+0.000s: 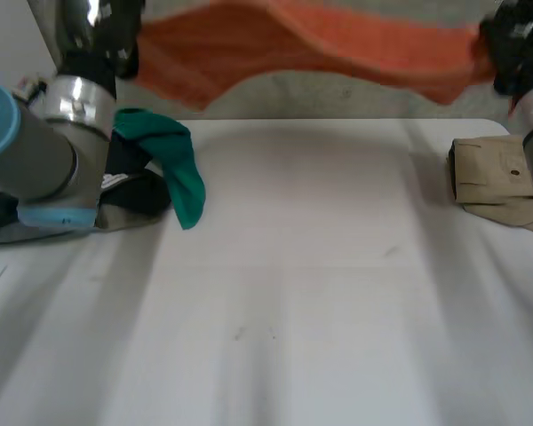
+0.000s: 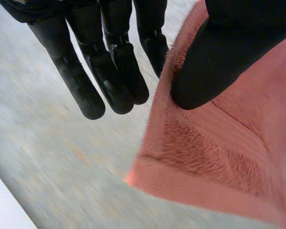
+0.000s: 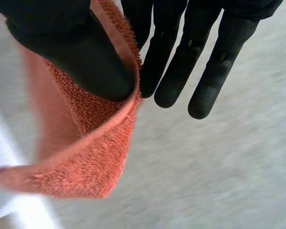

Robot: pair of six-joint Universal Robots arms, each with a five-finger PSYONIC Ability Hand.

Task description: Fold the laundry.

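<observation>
Orange towel [image 1: 320, 44] held spread in the air, ready to lay flat.
Head: left hand [image 1: 120, 49] and right hand [image 1: 515, 44] stretch it above the table's [image 1: 320, 266] far edge. Left wrist: thumb pinches a corner against straight fingers. Right wrist: same pinch. Next, likely: lower it flat.

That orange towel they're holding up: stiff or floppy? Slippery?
Probably floppy: the orange towel hangs in waves between the left hand and right hand. Likely not slippery: its fuzzy pile holds under a mere thumb pinch at each end.
</observation>
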